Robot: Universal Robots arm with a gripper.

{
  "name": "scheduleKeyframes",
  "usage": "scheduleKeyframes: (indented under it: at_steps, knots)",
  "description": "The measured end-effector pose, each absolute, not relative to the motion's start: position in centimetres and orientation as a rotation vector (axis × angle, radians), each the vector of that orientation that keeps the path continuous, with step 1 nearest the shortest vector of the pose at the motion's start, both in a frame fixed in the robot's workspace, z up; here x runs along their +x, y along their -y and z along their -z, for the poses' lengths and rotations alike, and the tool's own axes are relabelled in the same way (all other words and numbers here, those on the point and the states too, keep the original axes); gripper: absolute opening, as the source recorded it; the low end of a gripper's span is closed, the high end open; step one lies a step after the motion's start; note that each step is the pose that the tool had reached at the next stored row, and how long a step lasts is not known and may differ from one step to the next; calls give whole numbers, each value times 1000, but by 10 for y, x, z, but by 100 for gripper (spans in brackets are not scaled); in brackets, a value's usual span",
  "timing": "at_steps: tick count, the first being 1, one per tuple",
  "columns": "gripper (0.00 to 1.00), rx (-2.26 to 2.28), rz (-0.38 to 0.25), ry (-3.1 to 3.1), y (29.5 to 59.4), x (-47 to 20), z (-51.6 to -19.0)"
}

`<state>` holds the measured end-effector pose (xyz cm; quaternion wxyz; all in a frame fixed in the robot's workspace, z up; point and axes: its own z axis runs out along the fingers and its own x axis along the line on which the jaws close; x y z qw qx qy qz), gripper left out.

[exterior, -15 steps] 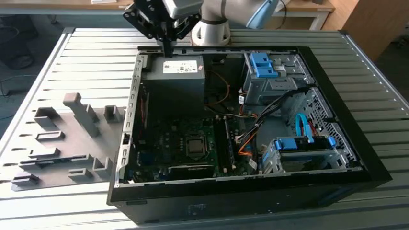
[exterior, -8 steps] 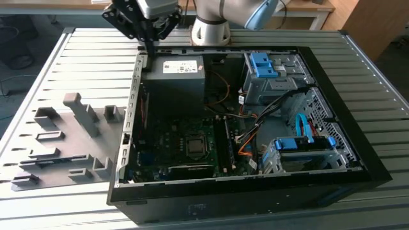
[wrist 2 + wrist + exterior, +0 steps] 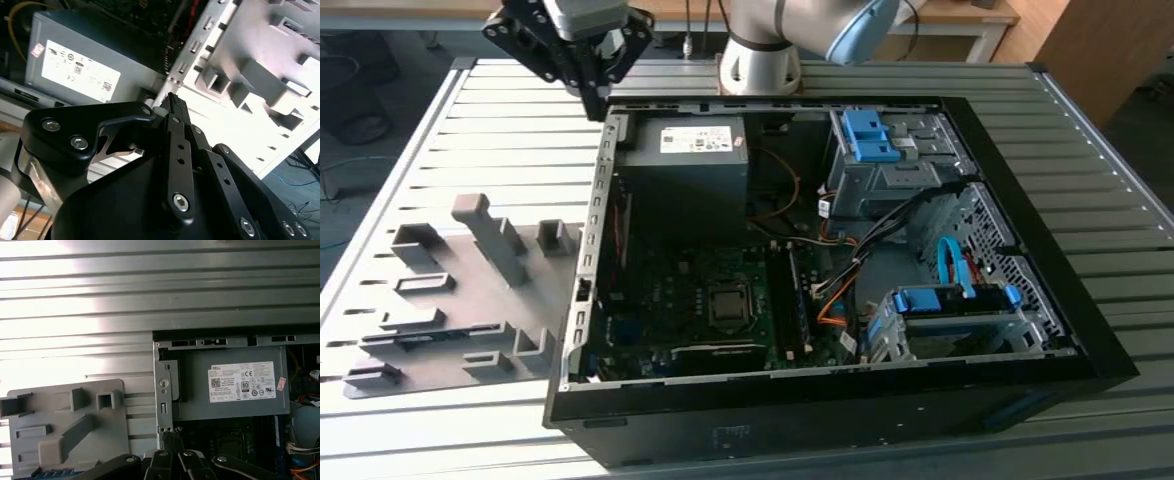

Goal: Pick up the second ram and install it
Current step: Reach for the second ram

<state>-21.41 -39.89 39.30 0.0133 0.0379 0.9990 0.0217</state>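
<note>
My gripper point(image 3: 596, 106) hangs over the far corner of the open computer case point(image 3: 1067, 330) on the exterior view's left, beside the power supply point(image 3: 683, 165). Its black fingers point(image 3: 172, 100) meet at the tips with nothing between them, which both wrist views show point(image 3: 172, 435). A thin blue-green strip point(image 3: 50, 473), seemingly the second ram, lies in the grey holder tray point(image 3: 65, 430). It is well apart from the gripper. The tray point(image 3: 454, 290) sits on the slatted table beside the case. The motherboard point(image 3: 707, 300) lies on the case floor, with long black slot rails point(image 3: 790, 295) next to the CPU socket.
Inside the case are blue drive cages point(image 3: 874, 135), a second blue bracket point(image 3: 947, 300) and loose orange and black cables point(image 3: 834, 300). The arm's base point(image 3: 761, 60) stands behind the case. Upright grey blocks point(image 3: 494, 235) rise from the tray.
</note>
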Motion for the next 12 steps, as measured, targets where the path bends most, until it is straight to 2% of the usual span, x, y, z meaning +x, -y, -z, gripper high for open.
scheduleKeyframes:
  at_steps: [12]
  knots:
    - [10,118,-68,-3112,399,-249,-393]
